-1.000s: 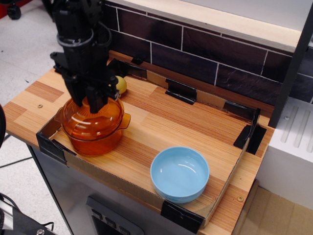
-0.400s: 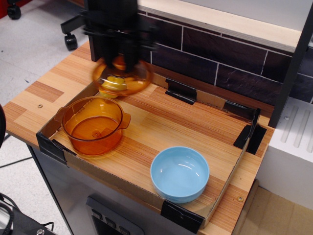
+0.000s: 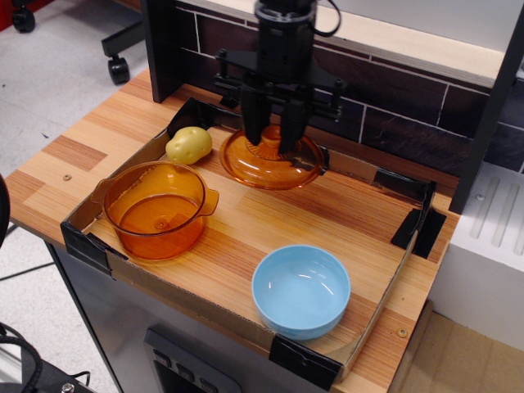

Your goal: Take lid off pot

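Note:
The amber-orange pot point(image 3: 155, 210) stands open at the left front of the wooden tray, with no lid on it. The amber-orange domed lid point(image 3: 270, 164) is at the back middle of the tray, low over the wood or resting on it; I cannot tell which. My black gripper point(image 3: 273, 137) comes straight down onto the lid's centre, its fingers shut on the knob, which is mostly hidden between them.
A yellow potato point(image 3: 189, 145) lies behind the pot, left of the lid. A light blue bowl point(image 3: 300, 291) sits at the front right. The tray has low cardboard walls point(image 3: 372, 176) with black corner clips, and a dark tiled wall point(image 3: 393, 98) rises behind.
The lid has been lifted off the pot and carried right and back to the tray's rear middle, then lowered. The pot now stands uncovered and the potato shows.

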You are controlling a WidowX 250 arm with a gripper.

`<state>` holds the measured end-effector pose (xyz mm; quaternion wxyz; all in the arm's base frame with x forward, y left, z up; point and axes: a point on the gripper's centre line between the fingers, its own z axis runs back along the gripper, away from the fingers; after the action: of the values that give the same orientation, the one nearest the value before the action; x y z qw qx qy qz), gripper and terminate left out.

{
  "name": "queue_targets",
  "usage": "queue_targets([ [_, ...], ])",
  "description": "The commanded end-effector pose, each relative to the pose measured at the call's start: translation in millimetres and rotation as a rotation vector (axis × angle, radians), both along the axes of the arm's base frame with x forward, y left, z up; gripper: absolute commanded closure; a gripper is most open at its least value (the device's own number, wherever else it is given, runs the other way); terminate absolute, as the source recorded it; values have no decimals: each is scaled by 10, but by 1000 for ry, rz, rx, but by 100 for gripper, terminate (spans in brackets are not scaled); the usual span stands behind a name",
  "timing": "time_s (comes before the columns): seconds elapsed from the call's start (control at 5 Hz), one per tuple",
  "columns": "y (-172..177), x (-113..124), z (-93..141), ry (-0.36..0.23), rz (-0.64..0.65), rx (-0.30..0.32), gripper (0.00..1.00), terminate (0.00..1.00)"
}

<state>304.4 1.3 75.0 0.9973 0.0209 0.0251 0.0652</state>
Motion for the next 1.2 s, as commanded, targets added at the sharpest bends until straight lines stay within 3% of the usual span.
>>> queue_targets([
  [0.0,-224,199,-249,-95,-51,31,100,0],
  [0.2,-351,276,-374,-103,-38,20,100,0],
  [0.4,-412,295,-403,-93,-37,50,0,0],
  [1.0,-340,253,-288,-97,-54,11,0,0],
])
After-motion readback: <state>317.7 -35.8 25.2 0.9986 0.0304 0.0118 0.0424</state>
